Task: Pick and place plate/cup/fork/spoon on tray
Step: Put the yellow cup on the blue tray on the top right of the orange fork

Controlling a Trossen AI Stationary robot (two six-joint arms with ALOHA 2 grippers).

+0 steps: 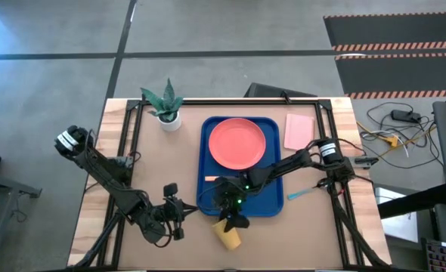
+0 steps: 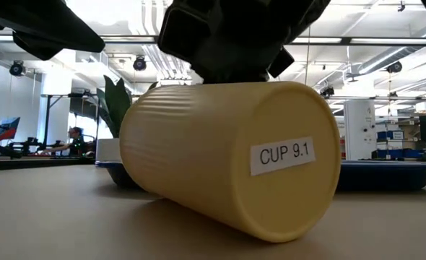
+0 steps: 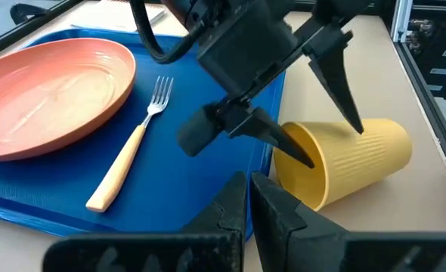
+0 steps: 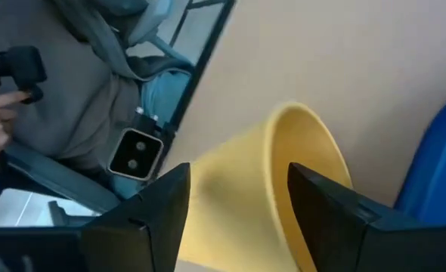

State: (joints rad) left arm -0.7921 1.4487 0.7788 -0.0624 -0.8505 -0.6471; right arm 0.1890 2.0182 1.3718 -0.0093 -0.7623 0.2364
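- My light-brown wooden table [image 1: 155,159] carries:
- bright blue rectangular tray [image 1: 272,204]
- yellow cup [image 1: 228,235], tipped over
- teal-handled spoon [image 1: 301,194]
- pale pink rectangular pad [image 1: 298,131]
- potted plant [image 1: 165,106]

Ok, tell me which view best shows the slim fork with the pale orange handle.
Left wrist view: the slim fork with the pale orange handle lies whole on the blue tray. High view shows only a sliver; the others show nothing.

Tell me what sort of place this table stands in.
Probably a robotics lab or workshop hall: the low view shows exposed ceiling pipes and lab workstations, and the high view shows hazard-striped floor mats and loose cables beside the table.
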